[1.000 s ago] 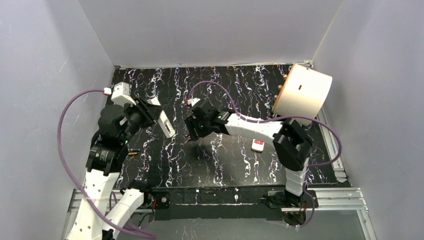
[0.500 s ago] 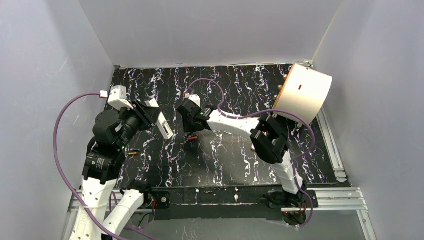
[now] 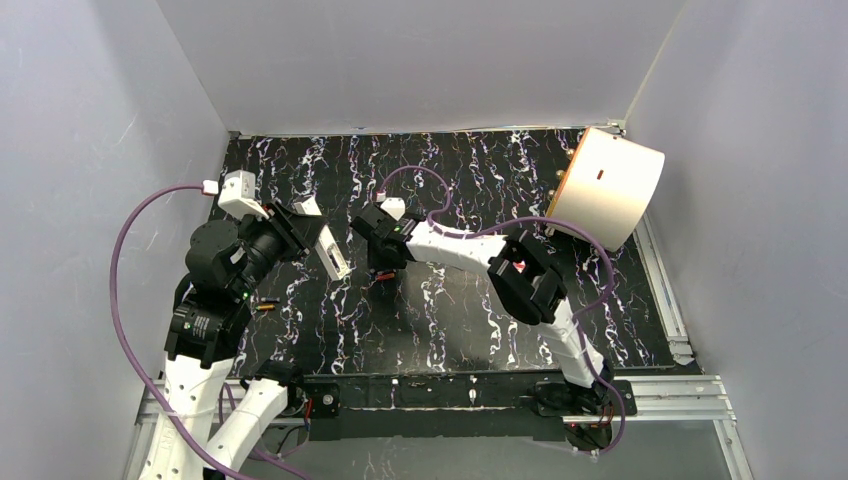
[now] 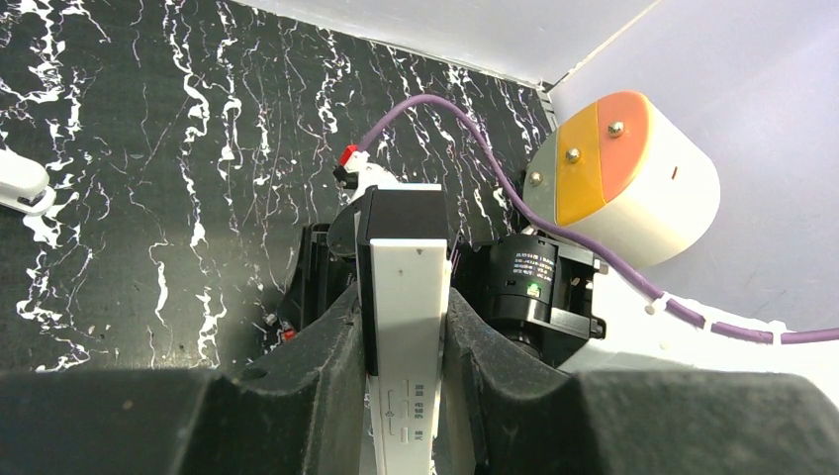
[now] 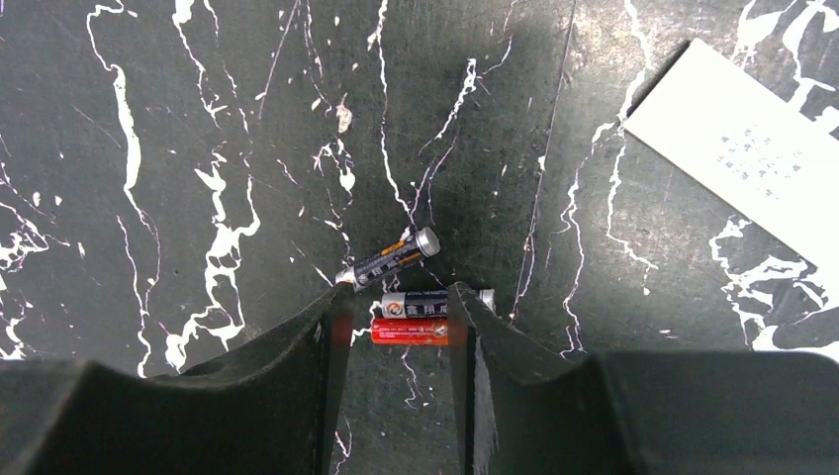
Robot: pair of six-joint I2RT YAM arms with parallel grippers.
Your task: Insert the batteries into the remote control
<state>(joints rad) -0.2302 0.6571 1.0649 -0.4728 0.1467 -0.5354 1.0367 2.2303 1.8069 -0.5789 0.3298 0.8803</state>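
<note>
My left gripper (image 3: 303,232) is shut on the white remote control (image 3: 332,252) and holds it above the table; in the left wrist view the remote (image 4: 404,297) stands clamped between both pads, its black end pointing away. My right gripper (image 3: 384,262) hangs low over the batteries (image 3: 384,275). In the right wrist view its open fingers straddle a red battery (image 5: 408,332) and a black one (image 5: 423,304), which lie side by side across the gap. The right finger covers their right ends. A third battery (image 5: 388,259) lies tilted just beyond. A separate flat white piece on the table shows at upper right.
A big white drum (image 3: 608,190) with an orange and yellow face stands at the back right. An orange battery (image 3: 265,306) and a dark one lie near the left arm. A small white oblong piece (image 4: 20,184) lies on the black marbled table (image 3: 450,330).
My right arm has swung left and down over the batteries, its jaws have narrowed, and it now hides the small white piece in the top view. The left arm has barely shifted.
</note>
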